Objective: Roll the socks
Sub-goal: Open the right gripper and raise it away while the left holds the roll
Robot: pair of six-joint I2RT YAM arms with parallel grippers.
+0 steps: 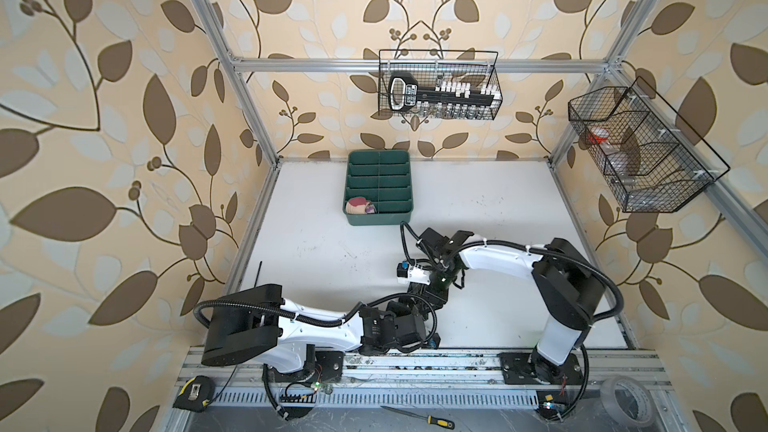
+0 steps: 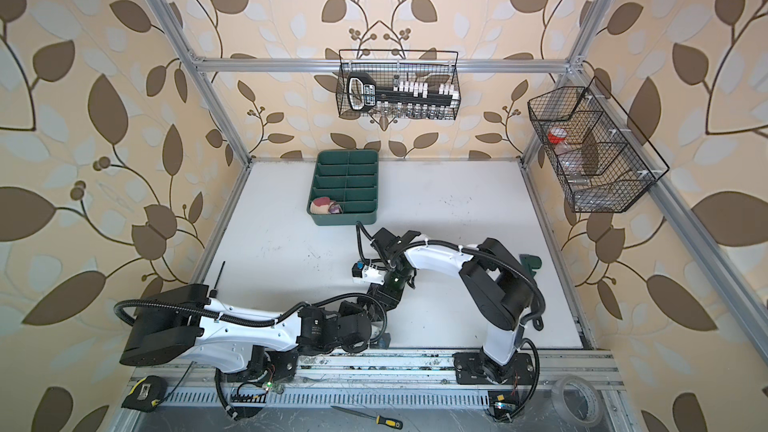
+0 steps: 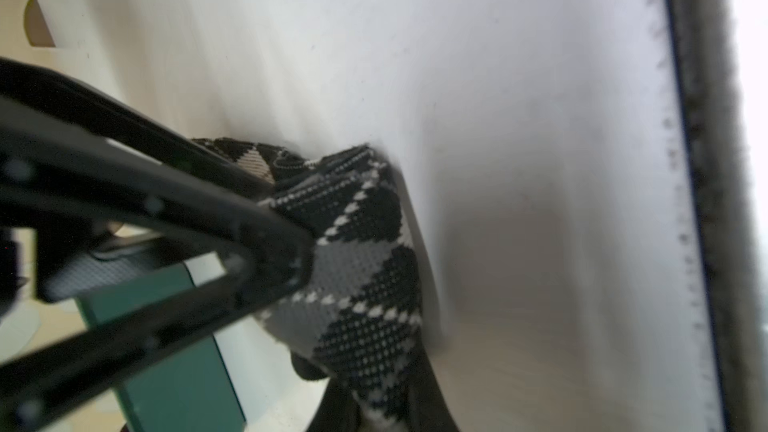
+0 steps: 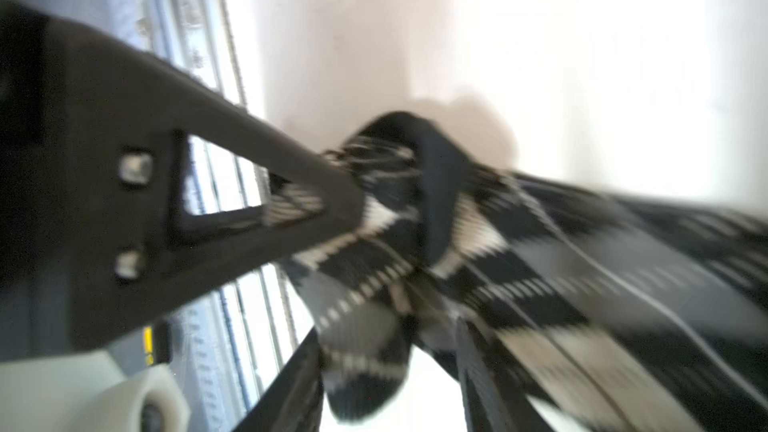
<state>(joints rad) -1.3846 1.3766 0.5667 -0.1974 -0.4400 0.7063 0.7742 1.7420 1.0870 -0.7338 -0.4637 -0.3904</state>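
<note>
Left gripper (image 3: 286,218): clenched on argyle sock (image 3: 361,263), fabric pinched at fingertips and bunched just beyond them, over white table (image 1: 311,243).
Right gripper (image 4: 336,276): jaws parted, loose around that sock. One finger (image 4: 249,139) touching bundle, rest of sock trailing past tips. View blurred.
Both grippers tip to tip in both top views, argyle sock hidden beneath.
Beige sock (image 1: 360,205): rolled, well beyond both grippers, in green tray (image 1: 380,220), in compartment nearest them on left arm's side.
</note>
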